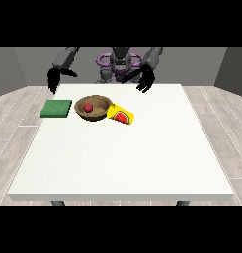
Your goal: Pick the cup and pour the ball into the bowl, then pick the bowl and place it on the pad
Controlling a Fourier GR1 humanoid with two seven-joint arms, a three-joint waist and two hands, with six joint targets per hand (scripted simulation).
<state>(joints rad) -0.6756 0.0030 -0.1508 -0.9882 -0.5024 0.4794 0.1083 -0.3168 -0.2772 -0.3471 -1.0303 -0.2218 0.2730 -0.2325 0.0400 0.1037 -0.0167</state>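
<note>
A brown wooden bowl stands on the white table, left of the middle, with a small red ball inside it. A yellow cup with a watermelon picture lies on its side, touching the bowl's right rim. Left of the bowl lies a flat green pad. The hand at the view's right hangs above the table's far edge, behind the cup, fingers relaxed and holding nothing. The hand at the view's left hovers beyond the far left corner, behind the pad, also with relaxed fingers.
The table's near half and right side stretch towards the camera, bearing no objects. The robot's torso stands behind the far edge. Grey floor surrounds the table.
</note>
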